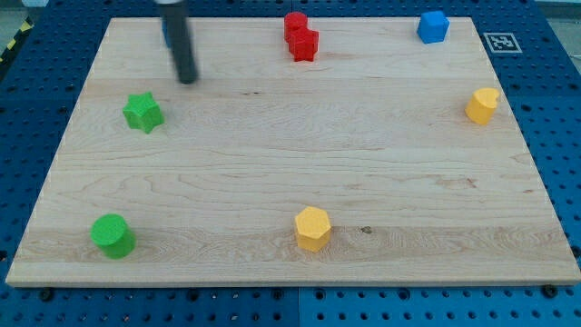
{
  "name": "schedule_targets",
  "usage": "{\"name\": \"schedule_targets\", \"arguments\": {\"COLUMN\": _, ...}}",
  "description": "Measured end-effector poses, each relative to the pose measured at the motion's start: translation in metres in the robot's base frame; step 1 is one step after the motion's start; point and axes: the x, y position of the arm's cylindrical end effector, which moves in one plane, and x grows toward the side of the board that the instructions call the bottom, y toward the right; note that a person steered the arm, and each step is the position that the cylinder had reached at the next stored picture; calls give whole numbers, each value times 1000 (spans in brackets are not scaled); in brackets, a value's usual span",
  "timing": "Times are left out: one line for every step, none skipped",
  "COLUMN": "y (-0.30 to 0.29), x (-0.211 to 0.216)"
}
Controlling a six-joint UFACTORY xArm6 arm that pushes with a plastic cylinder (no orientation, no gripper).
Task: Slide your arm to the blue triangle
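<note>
You see my tip (188, 80) resting on the worktop (290, 182) near the view's top left, just above and to the right of the green star block (143, 112). There is no claw on this arm, only the dark rod, so nothing spreads or pinches. The blue triangle (166, 34) is mostly hidden behind the rod; only a sliver of blue shows at the rod's left edge, near the top edge of the worktop. Two red blocks (300, 37) touch each other at top centre, a blue cube (433, 26) sits top right, a yellow block (482, 105) lies at the right edge, a yellow hexagon block (312, 228) at bottom centre, and a green cylinder (113, 235) bottom left.
</note>
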Motion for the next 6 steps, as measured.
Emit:
{"name": "schedule_targets", "arguments": {"y": -98, "x": -15}}
{"name": "schedule_targets", "arguments": {"y": -114, "x": -48}}
{"name": "schedule_targets", "arguments": {"y": -105, "x": -105}}
{"name": "schedule_targets", "arguments": {"y": -80, "x": -138}}
{"name": "schedule_targets", "arguments": {"y": -74, "x": -138}}
{"name": "schedule_targets", "arguments": {"y": -41, "x": -133}}
